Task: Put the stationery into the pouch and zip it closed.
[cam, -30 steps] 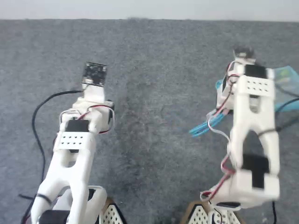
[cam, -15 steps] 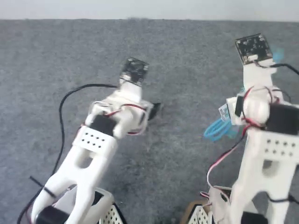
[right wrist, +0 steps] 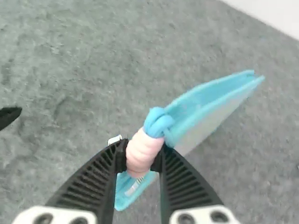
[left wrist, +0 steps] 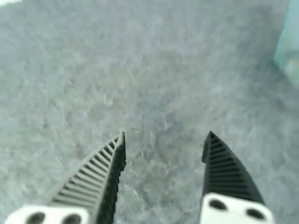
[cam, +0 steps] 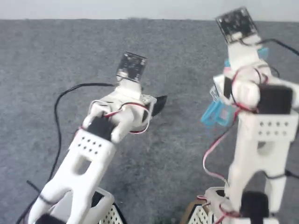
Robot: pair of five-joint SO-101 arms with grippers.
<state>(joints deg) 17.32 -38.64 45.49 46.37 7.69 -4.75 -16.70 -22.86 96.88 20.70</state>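
Note:
The light blue pouch (right wrist: 210,112) hangs tilted above the grey carpet, held by a pink pull (right wrist: 139,158) tied to a blue knot (right wrist: 156,123). My right gripper (right wrist: 144,145) is shut on that pink pull. From above, the pouch (cam: 214,112) shows beside the right arm, which covers part of it. My left gripper (left wrist: 163,144) is open with nothing between its fingers, low over bare carpet near the middle of the table (cam: 158,105). An edge of the pouch (left wrist: 289,46) appears beyond it. The left gripper's black fingertip (right wrist: 9,116) also shows in the right wrist view.
Grey carpet (cam: 56,60) covers the whole table up to a white wall (cam: 93,9) at the far edge. A black cable (cam: 63,98) loops beside the left arm. Both arm bases (cam: 107,212) stand at the front edge.
The right arm rose and carried the pouch up off the carpet. The left arm swung toward the middle of the table, nearer the pouch.

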